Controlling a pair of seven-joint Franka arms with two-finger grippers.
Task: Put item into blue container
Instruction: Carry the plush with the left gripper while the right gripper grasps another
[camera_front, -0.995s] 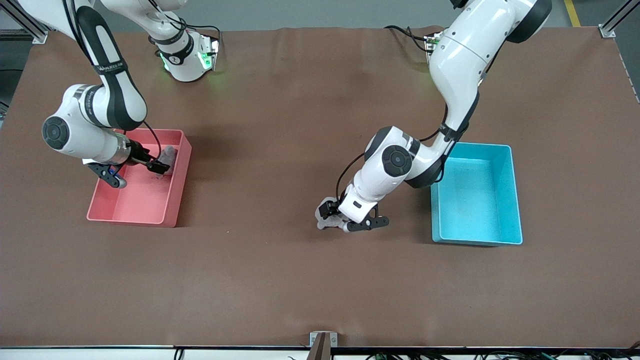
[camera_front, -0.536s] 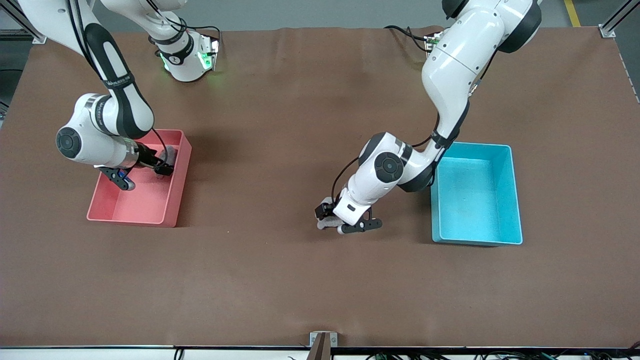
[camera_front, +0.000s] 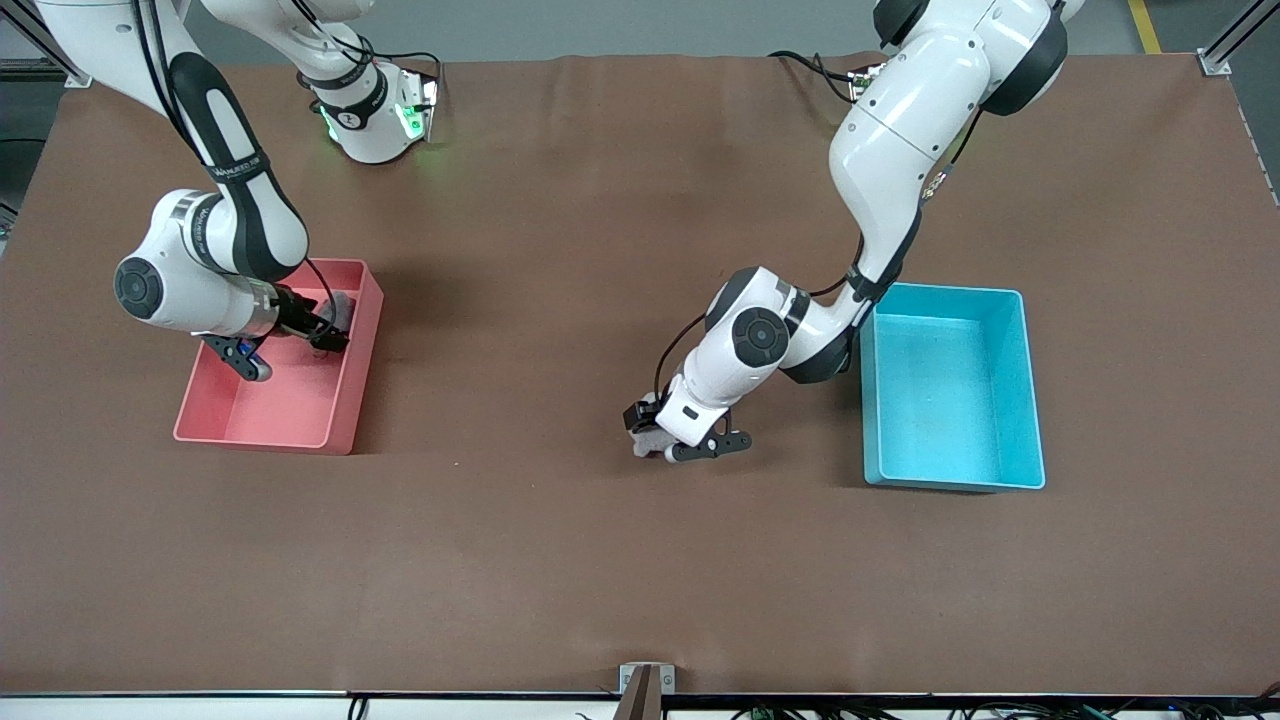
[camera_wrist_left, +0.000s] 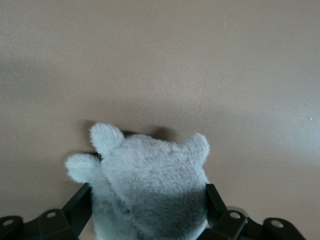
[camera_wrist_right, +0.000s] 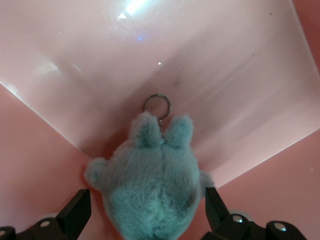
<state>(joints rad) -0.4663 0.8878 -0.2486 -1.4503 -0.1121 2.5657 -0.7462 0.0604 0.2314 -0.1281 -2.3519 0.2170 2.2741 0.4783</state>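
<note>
Blue container (camera_front: 952, 386) sits toward the left arm's end. Our left gripper (camera_front: 672, 437) straddles a grey plush (camera_wrist_left: 150, 190) on the table (camera_front: 600, 560), jaws wide; right gripper (camera_front: 290, 345) is spread around another plush (camera_wrist_right: 152, 192) in the pink bin (camera_front: 300, 400).

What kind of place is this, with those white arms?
Probably a robot test lab: two arms bolted to a brown table, a blue container, a pink bin, and cables along the table's edge.
</note>
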